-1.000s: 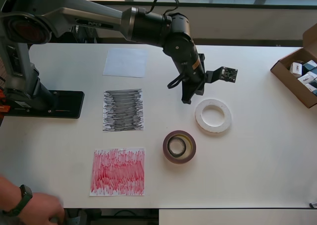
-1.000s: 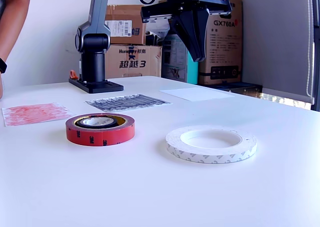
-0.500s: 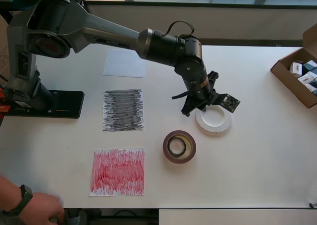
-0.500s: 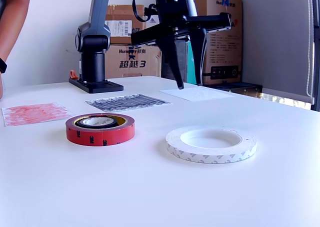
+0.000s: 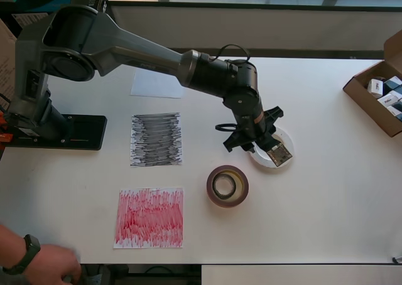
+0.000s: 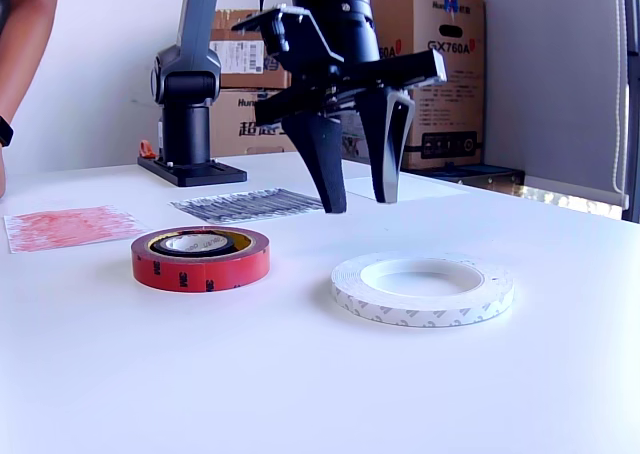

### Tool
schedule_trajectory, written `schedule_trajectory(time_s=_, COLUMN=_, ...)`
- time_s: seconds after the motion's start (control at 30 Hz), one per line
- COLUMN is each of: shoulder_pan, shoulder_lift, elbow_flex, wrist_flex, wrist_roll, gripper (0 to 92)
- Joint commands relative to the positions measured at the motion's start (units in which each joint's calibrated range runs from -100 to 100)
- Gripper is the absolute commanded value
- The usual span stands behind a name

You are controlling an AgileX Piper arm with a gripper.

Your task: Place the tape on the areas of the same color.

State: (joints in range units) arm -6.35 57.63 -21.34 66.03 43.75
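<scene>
The white tape ring (image 5: 287, 137) (image 6: 420, 296) lies flat on the table, right of centre in the overhead view. My gripper (image 5: 240, 147) (image 6: 358, 204) hangs open and empty above the table at that ring's left edge, fingers pointing down. The red-brown roll (image 5: 242, 194) (image 6: 200, 264) lies just below it in the overhead view, and a black roll (image 5: 216, 186) (image 6: 238, 241) appears to sit inside its core. To the overhead view's left, apart from the tapes, lie the white sheet (image 5: 159, 79) (image 6: 400, 187), the black scribbled sheet (image 5: 156, 139) (image 6: 255, 204) and the red scribbled sheet (image 5: 149, 217) (image 6: 65, 226).
The arm's base (image 5: 56, 131) stands at the overhead view's left. An open cardboard box (image 5: 377, 96) with small items sits at the right edge. A person's hand (image 5: 38, 263) rests at the bottom left corner. Stacked cartons (image 6: 440, 74) stand behind the table.
The gripper swung from behind the white ring toward it, turned at the wrist and came lower. The tape rolls and sheets have not moved.
</scene>
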Motion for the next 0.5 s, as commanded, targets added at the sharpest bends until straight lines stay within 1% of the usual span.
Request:
schedule_trajectory(time_s=0.0, shoulder_pan=0.29, shoulder_lift=1.58, elbow_flex=0.12, wrist_flex=0.54, wrist_roll=2.76, gripper=48.6)
schedule_trajectory(time_s=0.13, shoulder_pan=0.37, shoulder_lift=2.61, elbow_flex=0.03, wrist_flex=0.37, wrist_roll=2.92, gripper=48.6)
schedule_trajectory(time_s=0.23, shoulder_pan=0.45, shoulder_lift=3.17, elbow_flex=0.03, wrist_flex=-1.16, wrist_roll=4.48, gripper=48.6)
schedule_trajectory(time_s=0.47, shoulder_pan=0.84, shoulder_lift=3.46, elbow_flex=0.03, wrist_flex=-2.68, wrist_roll=4.64, gripper=48.6)
